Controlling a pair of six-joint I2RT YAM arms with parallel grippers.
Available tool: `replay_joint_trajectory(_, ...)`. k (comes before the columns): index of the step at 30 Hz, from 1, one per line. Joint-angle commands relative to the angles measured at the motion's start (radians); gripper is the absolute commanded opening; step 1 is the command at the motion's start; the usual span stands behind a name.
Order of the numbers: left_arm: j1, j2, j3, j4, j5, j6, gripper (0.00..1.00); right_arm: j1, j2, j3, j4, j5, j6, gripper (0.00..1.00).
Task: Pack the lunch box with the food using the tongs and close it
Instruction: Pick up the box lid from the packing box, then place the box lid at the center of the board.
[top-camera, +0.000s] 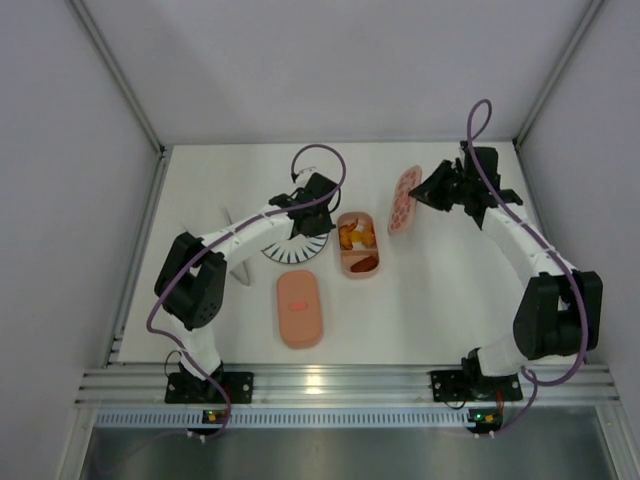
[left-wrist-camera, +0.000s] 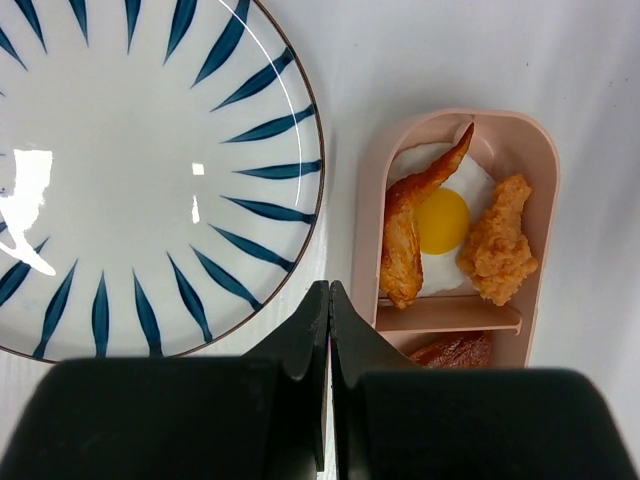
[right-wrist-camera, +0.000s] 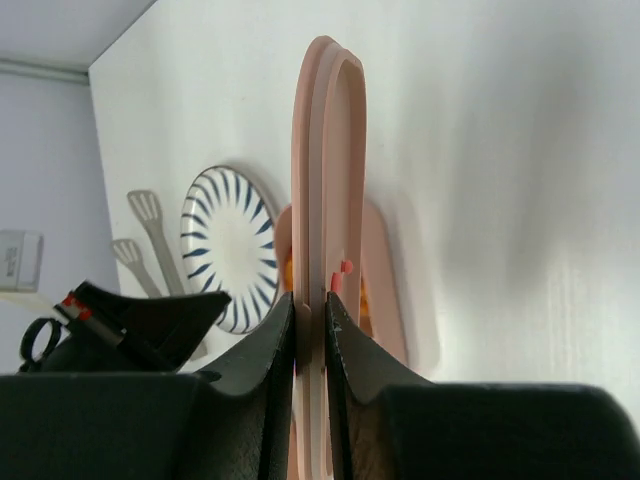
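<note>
A white table (top-camera: 440, 300) is shown from above. The right gripper (right-wrist-camera: 310, 312) is clamped on the rim of the red-spotted lid (top-camera: 404, 198), which is held on edge just to the right of the open pink lunch box tray (left-wrist-camera: 545, 200). In the right wrist view the lid is seen edge-on, pinched between two black fingers (right-wrist-camera: 265, 350).

The left gripper (left-wrist-camera: 329, 292) is closed, its tips pressed together — nothing is held. It is poised over the gap between a striped plate (left-wrist-camera: 150, 170) and the tray.

The food (top-camera: 357, 237) is found inside the tray. A fried egg (left-wrist-camera: 443, 220), an orange wing (left-wrist-camera: 403, 250) and a crumbed nugget (left-wrist-camera: 498, 240) are packed in the larger compartment, and a dark brown piece (left-wrist-camera: 455, 350) is seen in the smaller one past the divider.

A second lid (top-camera: 300, 308), marked with a small red bar, is laid flat on the table nearer the arm bases. The tongs (right-wrist-camera: 146, 207) are laid on the table on the far side of the plate from the tray — well apart from both grippers.
</note>
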Motion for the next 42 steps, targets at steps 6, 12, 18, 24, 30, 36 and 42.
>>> replay_joint_trajectory(6,0.004,-0.062,-0.011,0.020,0.015,0.021,0.00,-0.110,0.025,-0.045,-0.038,0.035,-0.070,0.00)
replay_joint_trajectory(12,0.007,-0.091,-0.031,0.023,0.020,0.030,0.00,-0.119,0.114,-0.084,-0.005,0.038,-0.074,0.00)
replay_joint_trajectory(18,0.013,-0.109,-0.051,0.031,0.034,0.034,0.00,-0.125,0.153,-0.121,0.006,0.067,-0.072,0.01)
replay_joint_trajectory(24,0.014,-0.115,-0.069,0.051,0.046,0.033,0.00,-0.125,0.156,-0.144,-0.046,0.188,-0.093,0.17)
replay_joint_trajectory(30,0.014,-0.128,-0.086,0.062,0.060,0.039,0.00,-0.127,0.134,-0.191,-0.075,0.302,-0.097,0.44)
replay_joint_trajectory(36,0.017,-0.155,-0.059,0.008,0.080,0.088,0.00,-0.127,0.048,-0.181,-0.138,0.356,-0.100,0.56)
replay_joint_trajectory(42,0.017,-0.240,-0.059,-0.001,0.055,0.100,0.07,-0.104,-0.114,-0.118,-0.208,0.354,-0.107,0.58)
